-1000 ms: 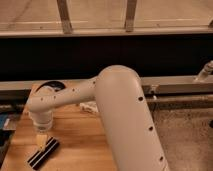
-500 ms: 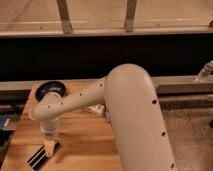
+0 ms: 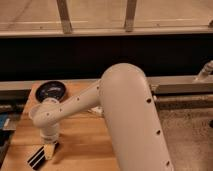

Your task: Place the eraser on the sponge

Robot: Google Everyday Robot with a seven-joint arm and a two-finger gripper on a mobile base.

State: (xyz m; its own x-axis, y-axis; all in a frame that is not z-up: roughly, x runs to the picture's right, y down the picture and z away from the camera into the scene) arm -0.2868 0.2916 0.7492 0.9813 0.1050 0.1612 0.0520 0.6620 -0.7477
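The bulky white robot arm (image 3: 125, 110) reaches from the right across the pale wooden table (image 3: 85, 142), its wrist bent to point straight down near the front-left corner. The gripper (image 3: 50, 151) hangs low there with its jaws spread, released, over the right end of the flat black striped eraser (image 3: 35, 159), which lies on the wood. A dark round plate (image 3: 52, 90) sits at the back.

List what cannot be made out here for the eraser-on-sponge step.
- Sponge: only partly in the camera view; the arm hides most of it, with a white bit showing at the arm's left edge.
- Eraser: its upper end is covered by the gripper, low at the table's front left.
- Contact between gripper and eraser: cannot be told; the gripper's body covers it.
- Table's right part: behind the arm.
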